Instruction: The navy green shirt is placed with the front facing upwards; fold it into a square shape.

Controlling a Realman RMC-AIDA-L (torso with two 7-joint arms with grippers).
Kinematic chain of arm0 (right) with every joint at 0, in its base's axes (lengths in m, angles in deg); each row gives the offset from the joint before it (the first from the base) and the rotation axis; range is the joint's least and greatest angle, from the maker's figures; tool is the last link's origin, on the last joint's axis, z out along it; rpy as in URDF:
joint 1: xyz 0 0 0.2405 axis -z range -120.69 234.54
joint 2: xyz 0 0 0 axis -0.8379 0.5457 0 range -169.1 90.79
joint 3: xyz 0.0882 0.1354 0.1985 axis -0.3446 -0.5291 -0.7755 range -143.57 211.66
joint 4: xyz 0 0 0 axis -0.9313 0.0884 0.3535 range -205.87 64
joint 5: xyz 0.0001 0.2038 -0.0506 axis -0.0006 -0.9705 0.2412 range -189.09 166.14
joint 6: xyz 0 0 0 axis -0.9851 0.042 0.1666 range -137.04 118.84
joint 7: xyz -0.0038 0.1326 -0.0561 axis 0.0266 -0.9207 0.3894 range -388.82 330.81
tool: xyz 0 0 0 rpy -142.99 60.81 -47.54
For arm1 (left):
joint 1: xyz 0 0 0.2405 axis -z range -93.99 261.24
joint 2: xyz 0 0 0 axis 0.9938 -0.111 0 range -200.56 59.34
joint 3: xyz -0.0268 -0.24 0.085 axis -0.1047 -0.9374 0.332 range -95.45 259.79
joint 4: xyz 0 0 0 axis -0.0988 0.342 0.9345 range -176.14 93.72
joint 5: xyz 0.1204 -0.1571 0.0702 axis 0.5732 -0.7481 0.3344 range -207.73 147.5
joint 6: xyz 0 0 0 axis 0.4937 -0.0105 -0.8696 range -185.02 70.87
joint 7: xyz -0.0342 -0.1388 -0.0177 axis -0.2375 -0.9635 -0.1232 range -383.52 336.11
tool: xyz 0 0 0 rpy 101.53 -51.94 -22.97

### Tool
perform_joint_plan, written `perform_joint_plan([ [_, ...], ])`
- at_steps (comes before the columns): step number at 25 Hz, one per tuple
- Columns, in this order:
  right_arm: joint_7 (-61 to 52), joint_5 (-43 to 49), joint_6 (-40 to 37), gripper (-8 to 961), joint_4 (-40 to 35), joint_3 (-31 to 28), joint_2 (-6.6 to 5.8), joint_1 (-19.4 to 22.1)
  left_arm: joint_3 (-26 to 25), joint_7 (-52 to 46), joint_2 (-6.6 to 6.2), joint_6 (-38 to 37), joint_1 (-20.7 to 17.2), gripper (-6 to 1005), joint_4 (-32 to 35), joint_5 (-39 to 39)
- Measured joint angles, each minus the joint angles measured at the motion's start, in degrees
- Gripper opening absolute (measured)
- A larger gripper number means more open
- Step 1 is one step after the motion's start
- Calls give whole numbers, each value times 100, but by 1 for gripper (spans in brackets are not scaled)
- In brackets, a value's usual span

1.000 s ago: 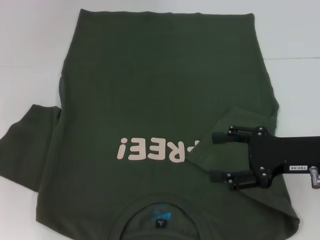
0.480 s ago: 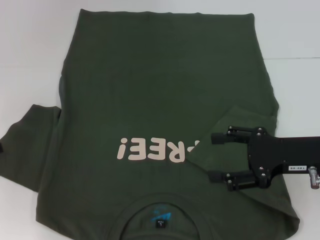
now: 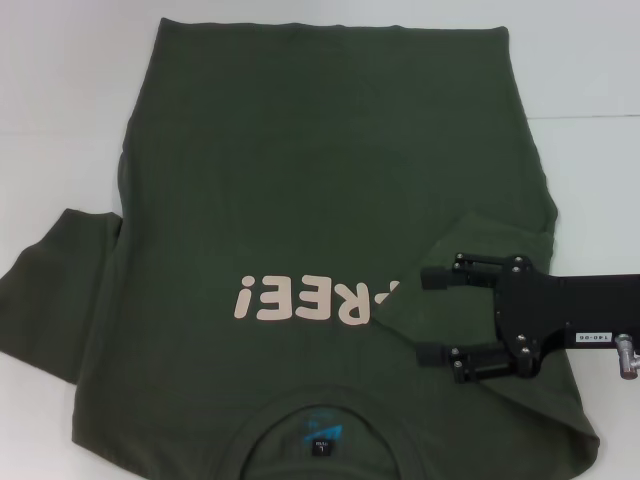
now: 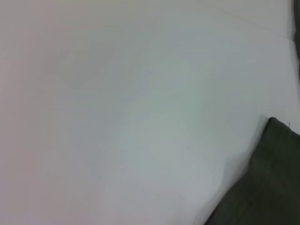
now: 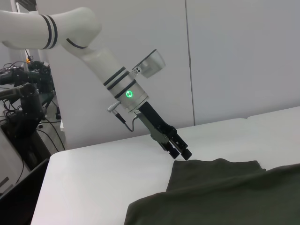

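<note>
Hovering over the folded-in right sleeve (image 3: 455, 250), our right gripper (image 3: 428, 315) holds its jaws spread with nothing between them. We judge the sleeve could spring back or bunch, since it lies loose on the navy green shirt (image 3: 320, 200), which is spread front up across the white table (image 3: 60, 100). Our left gripper (image 5: 180, 151), open, sits near the far sleeve; pale wall panels (image 5: 234, 56) stand behind it.

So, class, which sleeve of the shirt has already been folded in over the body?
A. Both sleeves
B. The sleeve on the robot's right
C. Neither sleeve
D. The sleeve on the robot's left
B: the right sleeve lies over the lettering, under the open right gripper; the left sleeve is spread flat.
</note>
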Motion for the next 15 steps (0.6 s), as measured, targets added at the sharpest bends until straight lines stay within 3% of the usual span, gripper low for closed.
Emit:
perform_joint_plan([
  [15, -1, 0, 0, 912, -3, 0, 0, -8, 77, 81, 17, 90, -7, 737, -80, 17],
])
